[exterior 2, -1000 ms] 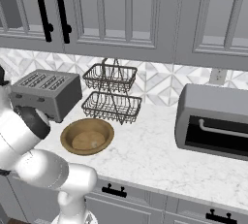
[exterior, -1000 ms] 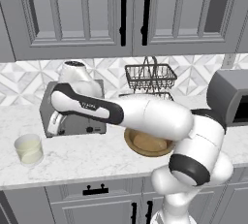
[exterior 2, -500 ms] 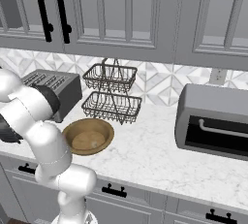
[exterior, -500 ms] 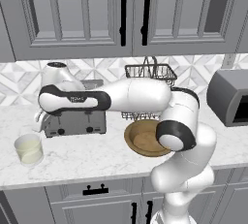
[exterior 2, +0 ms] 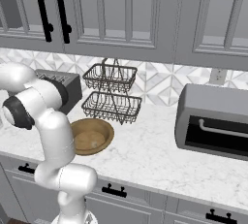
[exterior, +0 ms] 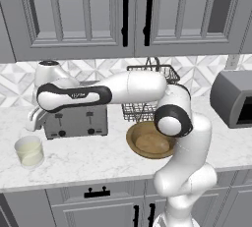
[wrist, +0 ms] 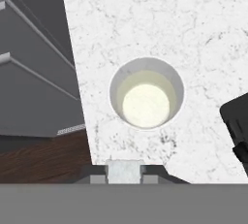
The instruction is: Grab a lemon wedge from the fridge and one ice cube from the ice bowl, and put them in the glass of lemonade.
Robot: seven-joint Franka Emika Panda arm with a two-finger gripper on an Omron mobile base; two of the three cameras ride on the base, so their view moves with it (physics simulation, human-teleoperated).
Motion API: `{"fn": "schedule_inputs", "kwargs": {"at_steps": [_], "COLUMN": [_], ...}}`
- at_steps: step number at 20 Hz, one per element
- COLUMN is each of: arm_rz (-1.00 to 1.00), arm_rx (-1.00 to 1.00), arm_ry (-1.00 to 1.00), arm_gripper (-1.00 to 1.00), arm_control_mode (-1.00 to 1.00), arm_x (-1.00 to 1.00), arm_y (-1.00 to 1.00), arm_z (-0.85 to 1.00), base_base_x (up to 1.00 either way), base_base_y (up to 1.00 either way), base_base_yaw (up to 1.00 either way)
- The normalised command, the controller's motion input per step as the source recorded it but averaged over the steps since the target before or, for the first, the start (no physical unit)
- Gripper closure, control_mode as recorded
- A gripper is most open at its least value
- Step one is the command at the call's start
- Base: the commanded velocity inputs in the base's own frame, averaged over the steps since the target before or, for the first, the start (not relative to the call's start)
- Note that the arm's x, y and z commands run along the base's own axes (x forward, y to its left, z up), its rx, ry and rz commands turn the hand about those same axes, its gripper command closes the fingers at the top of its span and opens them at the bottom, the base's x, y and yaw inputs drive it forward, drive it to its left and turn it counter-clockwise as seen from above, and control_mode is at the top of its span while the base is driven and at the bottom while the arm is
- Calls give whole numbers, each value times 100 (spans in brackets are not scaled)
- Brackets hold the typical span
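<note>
The glass of lemonade (exterior: 29,151) stands on the counter's left end, left of the toaster; from above it is a clear ring around pale yellow liquid (wrist: 146,97). My gripper (exterior: 35,119) hangs just above and behind the glass, pointing down. Its jaws are shut on a small whitish ice cube (wrist: 124,168), held just short of the glass rim. The brown ice bowl (exterior: 147,142) sits to the right, by the arm's base, also seen as the bowl (exterior 2: 92,136). The lemon wedge and the fridge are out of view.
A dark toaster (exterior: 76,120) stands right behind the glass, with its corner (wrist: 237,126) near the glass. A two-tier wire basket (exterior 2: 112,94) and a microwave (exterior 2: 215,121) sit further right. The counter edge (wrist: 80,97) runs close to the glass, with cabinet fronts below.
The arm has edged a little further left, from by the toaster's left side, and now holds the gripper above the glass. The gripper stayed shut.
</note>
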Motion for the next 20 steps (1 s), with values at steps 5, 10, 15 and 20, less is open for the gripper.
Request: {"fn": "schedule_inputs", "kwargs": {"at_steps": [5,10,15,20], "arm_rz": [0,0,0,0], "arm_rx": [0,0,0,0], "arm_ry": [0,0,0,-2], "arm_gripper": [100,100,100,100], "arm_control_mode": [-100,-100,-100,-100], "arm_x": [39,39,8,0], "arm_y": [0,4,47,28], "arm_z": [0,0,0,0], "base_base_x": [0,0,0,0], "base_base_y": [0,0,0,0], "base_base_yaw": [0,0,0,0]}}
